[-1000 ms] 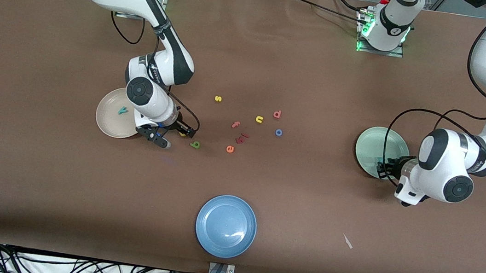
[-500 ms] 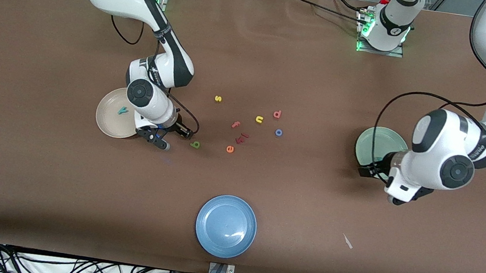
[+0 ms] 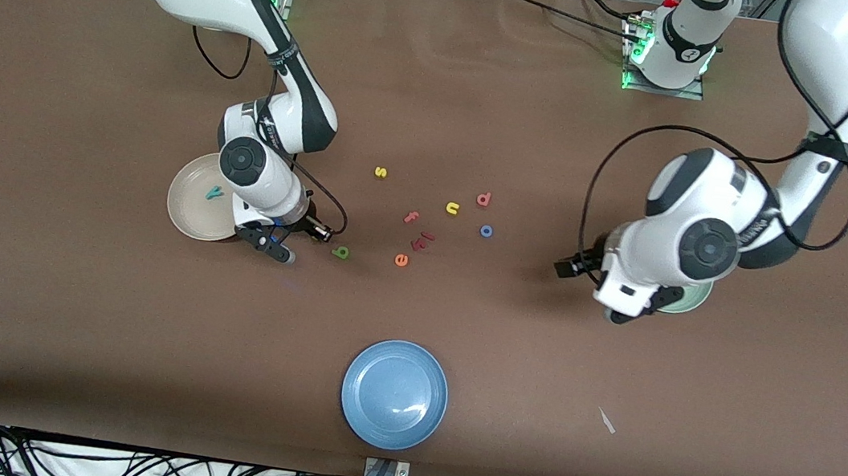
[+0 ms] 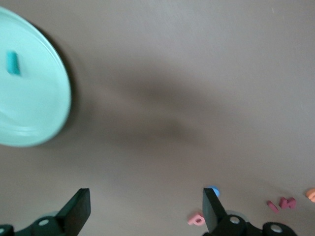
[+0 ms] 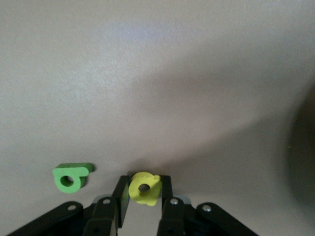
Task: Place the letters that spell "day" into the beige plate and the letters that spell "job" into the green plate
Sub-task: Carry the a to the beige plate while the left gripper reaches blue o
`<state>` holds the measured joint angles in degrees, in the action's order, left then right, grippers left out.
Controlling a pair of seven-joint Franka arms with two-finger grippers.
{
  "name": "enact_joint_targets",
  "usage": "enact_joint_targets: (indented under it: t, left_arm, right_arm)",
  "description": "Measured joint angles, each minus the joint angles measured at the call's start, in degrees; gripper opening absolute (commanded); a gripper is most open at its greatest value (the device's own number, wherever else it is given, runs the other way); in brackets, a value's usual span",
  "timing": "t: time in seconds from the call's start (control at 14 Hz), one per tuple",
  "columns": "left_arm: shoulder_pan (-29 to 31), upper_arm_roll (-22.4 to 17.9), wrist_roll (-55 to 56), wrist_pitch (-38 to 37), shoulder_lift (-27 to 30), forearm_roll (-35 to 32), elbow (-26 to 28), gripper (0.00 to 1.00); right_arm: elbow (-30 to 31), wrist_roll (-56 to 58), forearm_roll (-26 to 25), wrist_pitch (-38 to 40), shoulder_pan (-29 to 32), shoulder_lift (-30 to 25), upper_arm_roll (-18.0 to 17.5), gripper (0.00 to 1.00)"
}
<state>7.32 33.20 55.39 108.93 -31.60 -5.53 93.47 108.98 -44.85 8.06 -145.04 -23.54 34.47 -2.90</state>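
Note:
My right gripper [image 3: 303, 243] is down at the table beside the beige plate [image 3: 190, 201], shut on the yellow letter [image 5: 144, 187]. The green letter [image 3: 341, 252] lies on the table just beside it. A teal y [image 3: 214, 193] lies in the beige plate. My left gripper [image 3: 586, 290] hangs open and empty over bare table, between the green plate [image 3: 695, 302] and the loose letters. The left arm hides most of that plate. In the left wrist view the green plate [image 4: 29, 88] holds a teal j [image 4: 13, 63]. The blue o [image 3: 486, 231] and the pinkish-red letter [image 3: 484, 198] lie on the table.
Mid-table lie a yellow s [image 3: 380, 172], a yellow n shape [image 3: 452, 208], a pink f [image 3: 412, 218], dark red bits [image 3: 422, 240] and an orange e [image 3: 401, 260]. A blue plate [image 3: 394, 394] sits nearest the front camera. A white scrap [image 3: 606, 420] lies nearby.
My left gripper opened and swung off the green plate toward the loose letters, leaving the teal j in the plate. My right gripper closed on the yellow letter.

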Motion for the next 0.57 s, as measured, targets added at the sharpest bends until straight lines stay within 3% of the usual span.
enact_joint_targets:
  t: [0.21,0.57]
  left_arm:
    - [-4.5,0.0,7.6,6.1,-2.7,0.0,2.0,1.0]
    - [-8.9,-0.2,16.4,18.3,-7.4,-0.3,6.3,0.96]
  right_arm:
    - [-1.0,2.3,-1.0,3.6,0.0,-1.6,2.3,0.2]
    - [-0.9,15.8,-1.2,18.2,0.3,-7.9,10.2,0.2]
